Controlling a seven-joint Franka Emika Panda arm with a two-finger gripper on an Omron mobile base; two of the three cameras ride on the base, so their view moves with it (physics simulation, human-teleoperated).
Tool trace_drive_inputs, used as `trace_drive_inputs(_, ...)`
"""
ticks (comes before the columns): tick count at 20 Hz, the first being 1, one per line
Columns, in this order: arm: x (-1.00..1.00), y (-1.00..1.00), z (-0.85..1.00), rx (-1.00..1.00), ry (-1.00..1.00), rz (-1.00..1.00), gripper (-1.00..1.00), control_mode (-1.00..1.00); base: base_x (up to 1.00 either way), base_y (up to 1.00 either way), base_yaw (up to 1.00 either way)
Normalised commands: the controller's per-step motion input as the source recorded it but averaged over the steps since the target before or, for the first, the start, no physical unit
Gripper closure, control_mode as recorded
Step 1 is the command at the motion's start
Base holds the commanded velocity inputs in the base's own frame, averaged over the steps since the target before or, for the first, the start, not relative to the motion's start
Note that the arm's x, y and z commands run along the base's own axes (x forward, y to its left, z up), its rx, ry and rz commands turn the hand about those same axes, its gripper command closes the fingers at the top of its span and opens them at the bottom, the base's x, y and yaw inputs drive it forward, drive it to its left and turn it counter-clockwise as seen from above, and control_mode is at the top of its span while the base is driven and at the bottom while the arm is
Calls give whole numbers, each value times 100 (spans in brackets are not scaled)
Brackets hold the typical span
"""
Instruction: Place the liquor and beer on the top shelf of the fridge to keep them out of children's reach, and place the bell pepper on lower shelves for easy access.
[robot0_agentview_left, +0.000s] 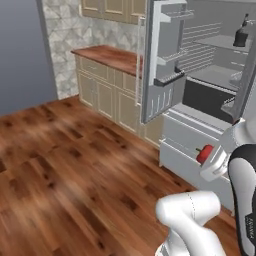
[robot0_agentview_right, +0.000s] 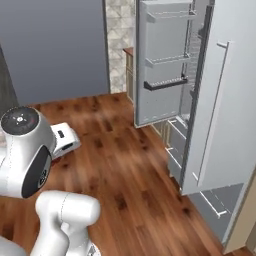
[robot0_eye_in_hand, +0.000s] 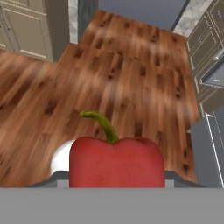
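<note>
pincer (robot0_agentview_left: 209, 156) clamps the bell pepper (robot0_eye_in_hand: 117, 162), which sits red and glossy right at the camera in the hand view, its green stem curling up over wooden floor (robot0_agentview_left: 75, 165). from the left base view the pepper hangs in front of the fridge (robot0_agentview_left: 200, 80), low by the pale drawer fronts, with the fridge doors swung open. the liquor (robot0_agentview_left: 242, 35) stands on the top shelf of the fridge (robot0_agentview_left: 220, 42) (dark, squat, well above the pepper). a wooden counter (robot0_agentview_left: 110, 56) runs left of the fridge.

Premises: domestic kitchen. Evidence: open fridge (robot0_agentview_left: 200, 75), beige base cabinets (robot0_agentview_left: 107, 92) under wooden counter (robot0_agentview_left: 112, 56), tiled backsplash (robot0_agentview_left: 67, 30).
</note>
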Motion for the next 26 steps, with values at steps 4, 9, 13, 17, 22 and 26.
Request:
trace_drive_inputs(4,0,0,0,0,0,0,100,100,46,12,-31)
trace_drive_inputs(9,0,0,0,0,0,0,100,100,44,9,-41)
trace_drive_inputs(13,0,0,0,0,0,0,100,100,50,7,-51)
trace_drive_inputs(17,0,0,0,0,0,0,100,100,57,22,-51)
trace_drive_inputs(22,0,0,0,0,0,0,100,100,59,43,-46)
trace_drive_inputs(26,0,0,0,0,0,0,100,100,61,53,-44)
